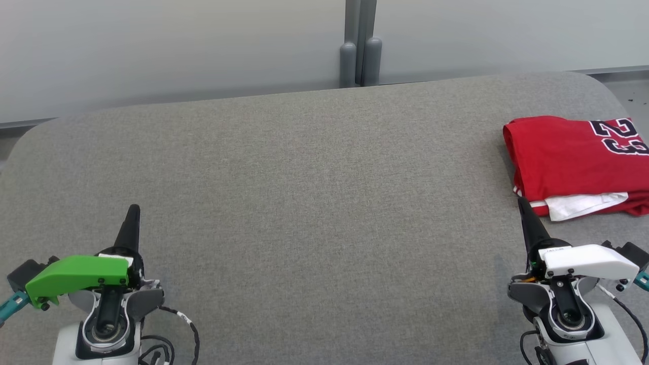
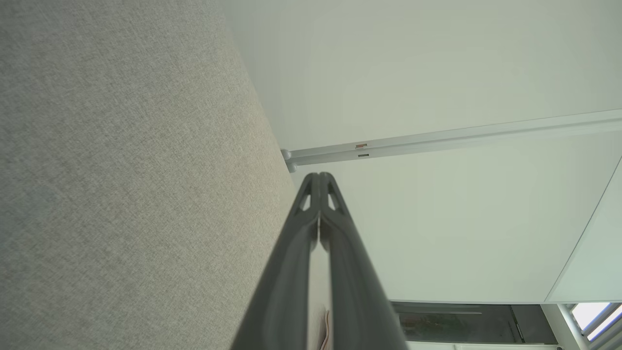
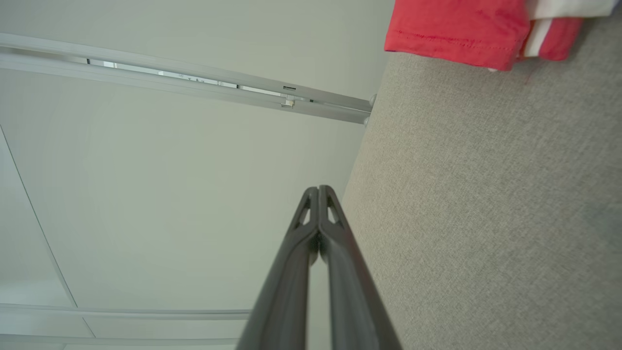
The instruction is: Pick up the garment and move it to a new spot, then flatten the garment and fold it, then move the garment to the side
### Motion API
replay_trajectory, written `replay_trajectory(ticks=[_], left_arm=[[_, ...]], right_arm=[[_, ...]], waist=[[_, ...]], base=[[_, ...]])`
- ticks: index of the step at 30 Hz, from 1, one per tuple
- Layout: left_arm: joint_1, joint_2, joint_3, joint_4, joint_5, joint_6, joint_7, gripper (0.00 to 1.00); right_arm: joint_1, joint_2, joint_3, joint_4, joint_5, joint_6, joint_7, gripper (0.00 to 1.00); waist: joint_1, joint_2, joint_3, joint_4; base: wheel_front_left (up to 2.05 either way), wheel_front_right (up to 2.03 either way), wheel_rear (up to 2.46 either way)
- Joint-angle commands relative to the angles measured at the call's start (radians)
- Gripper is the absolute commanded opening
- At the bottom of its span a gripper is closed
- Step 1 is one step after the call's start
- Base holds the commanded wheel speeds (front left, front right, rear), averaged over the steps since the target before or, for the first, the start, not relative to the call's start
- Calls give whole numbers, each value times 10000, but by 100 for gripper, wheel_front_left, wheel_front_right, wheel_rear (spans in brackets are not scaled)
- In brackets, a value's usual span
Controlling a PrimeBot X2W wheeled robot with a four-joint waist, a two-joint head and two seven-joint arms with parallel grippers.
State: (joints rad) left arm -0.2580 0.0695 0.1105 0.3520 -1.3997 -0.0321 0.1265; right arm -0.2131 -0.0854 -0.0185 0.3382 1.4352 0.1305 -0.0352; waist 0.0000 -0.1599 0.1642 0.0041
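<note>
A red jersey (image 1: 568, 157) with a black-and-white number and white trim lies folded at the far right of the grey table (image 1: 304, 177), running off the head view's right edge. Its red hem (image 3: 457, 29) shows at the top of the right wrist view. My right gripper (image 1: 520, 204) is shut with nothing in it, its tip just short of the jersey's near left corner. Far across the table at the lower left, my left gripper (image 1: 134, 209) is shut and empty too. Both pairs of fingertips (image 2: 319, 176) (image 3: 319, 188) are pressed together.
Grey fabric covers the table, which has rounded corners. Behind its far edge stands a pale wall with a grey post (image 1: 360, 45) at the middle. A wide stretch of bare fabric (image 1: 324, 228) separates the two grippers.
</note>
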Motion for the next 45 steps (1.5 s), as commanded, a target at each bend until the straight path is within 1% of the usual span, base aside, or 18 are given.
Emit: replay_trajectory(ticks=[1,30,45], left_arm=[[-227,-39,99,-12,-260,-71,72,0],[-626,-206,662,262,-1800,-326,696,0],[-596,-199,647,250,-1763,-313,693,0]], right_arm=[[-183,-95,2,17,262,5,61,0],[-376,-391,232,365,2686,4,110,0],[-326,-537,472,307,2857,4,-87,0]], waist=[[0,-1,-4,-2],[0,-1,-83,-49],[0,-1,-83,-49]], base=[[0,0,0],[0,0,0],[0,0,0]])
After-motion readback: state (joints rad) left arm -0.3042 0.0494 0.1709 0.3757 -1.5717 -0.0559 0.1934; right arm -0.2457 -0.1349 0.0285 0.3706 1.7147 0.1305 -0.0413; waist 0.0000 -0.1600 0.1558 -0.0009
